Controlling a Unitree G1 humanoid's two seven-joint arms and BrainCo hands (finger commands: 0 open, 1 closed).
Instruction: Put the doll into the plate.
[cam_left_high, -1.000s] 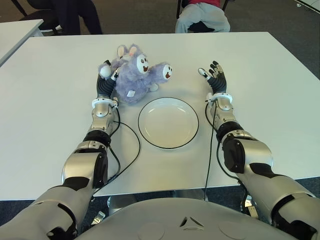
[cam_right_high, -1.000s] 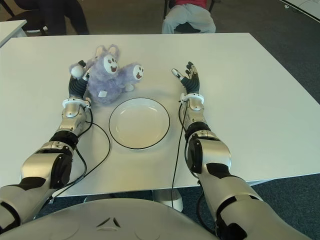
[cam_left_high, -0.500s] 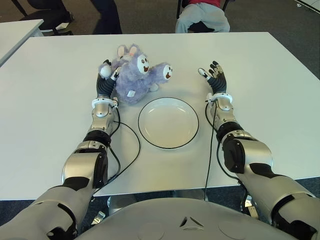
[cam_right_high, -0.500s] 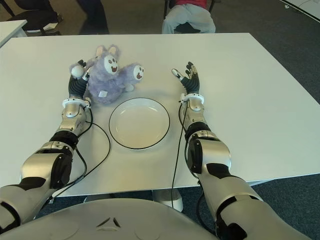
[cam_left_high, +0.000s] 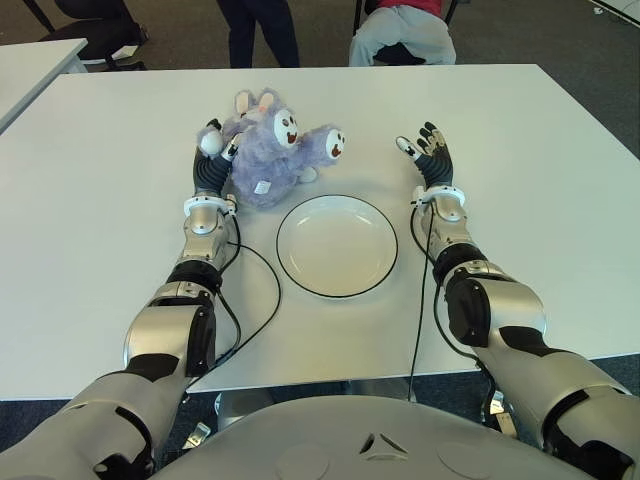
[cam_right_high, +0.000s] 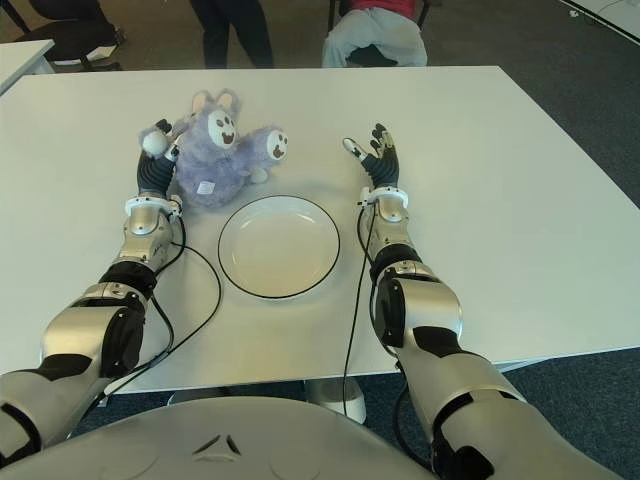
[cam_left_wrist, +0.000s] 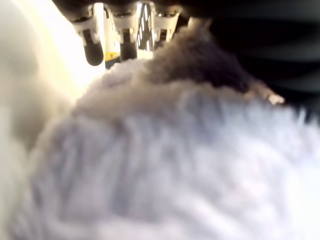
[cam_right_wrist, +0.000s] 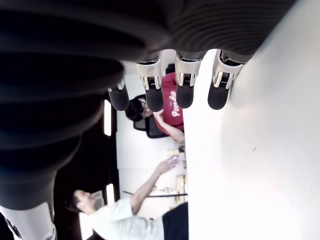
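Item: plush rabbit doll (cam_left_high: 272, 152). Lavender long-pile fur, soft and compressible; white face with dark eyes and mouth, pale ears, white round paw pads, a small sewn tag on its flank. It lies on its side on the table (cam_left_high: 560, 180), touching the inner side of the left hand (cam_left_high: 212, 150) and just beyond the plate's far rim. It is not in the plate.

Item: left hand. It is pressed against the doll's flank with one white paw showing at its fingertips. In the left wrist view fur fills nearly the whole field, and three fingers (cam_left_wrist: 122, 30) reach out over the top of the pile. Fingers are spread against the doll and not visibly clamped; whether a firm hold exists cannot be told. Judged purpose: set side-on so the fur can be gathered for a lift toward the plate.

Item: plate (cam_left_high: 337, 246). Round, shallow, glossy white with a thin dark rim, empty. It lies between the two forearms, nearer the robot than either hand, probably centred so either arm could reach it.

Item: right hand (cam_left_high: 428, 148). It shows well to the right of the doll, beyond the plate's right edge, fingers extended and relaxed, holding nothing; apparently idle.

Item: table. Flat, matte white, hard laminate.

Item: person (cam_left_high: 402, 30). Seated beyond the table's far edge.
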